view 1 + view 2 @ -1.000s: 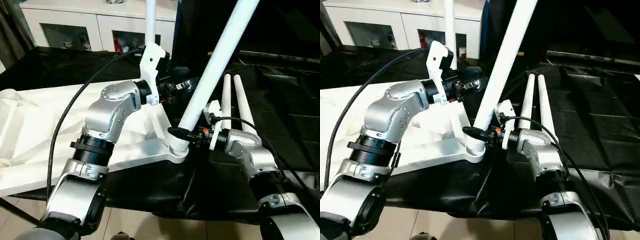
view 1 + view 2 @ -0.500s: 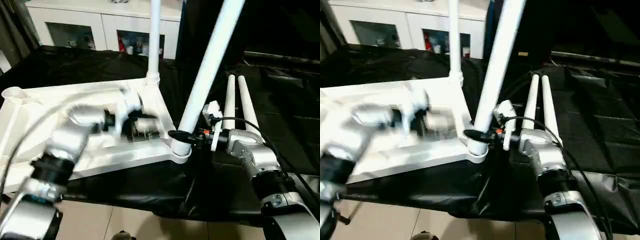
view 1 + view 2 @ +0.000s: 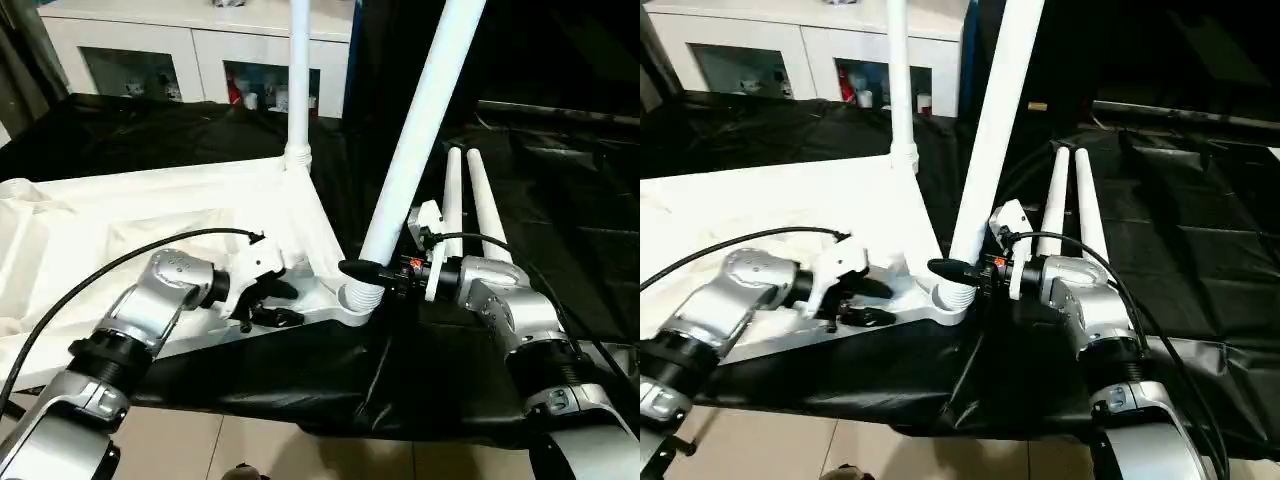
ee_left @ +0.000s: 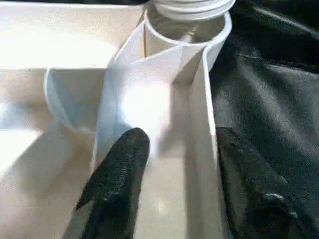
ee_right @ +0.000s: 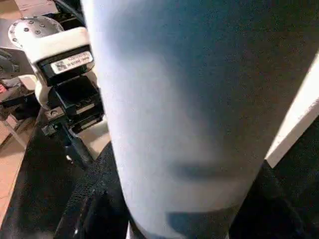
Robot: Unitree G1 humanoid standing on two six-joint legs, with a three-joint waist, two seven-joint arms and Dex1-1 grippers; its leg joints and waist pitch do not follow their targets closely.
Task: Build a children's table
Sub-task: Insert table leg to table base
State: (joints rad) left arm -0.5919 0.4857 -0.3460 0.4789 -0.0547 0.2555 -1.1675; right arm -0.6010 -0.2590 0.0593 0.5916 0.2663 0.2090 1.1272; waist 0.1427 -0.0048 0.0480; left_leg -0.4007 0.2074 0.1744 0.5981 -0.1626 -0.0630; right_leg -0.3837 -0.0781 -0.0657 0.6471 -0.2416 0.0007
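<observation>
The right gripper (image 3: 368, 272) clamps a tilted leg (image 3: 420, 140) at its base — not yet seated in the tabletop (image 3: 120, 235) corner socket (image 3: 357, 299). The left gripper (image 3: 275, 303) straddles the tabletop's rim — fingers apart, gripping nothing.

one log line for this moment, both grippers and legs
left gripper: open, straddling tabletop rim | right gripper: shut on tilted leg at near socket | far leg: upright | spare legs: lying on cloth
</observation>
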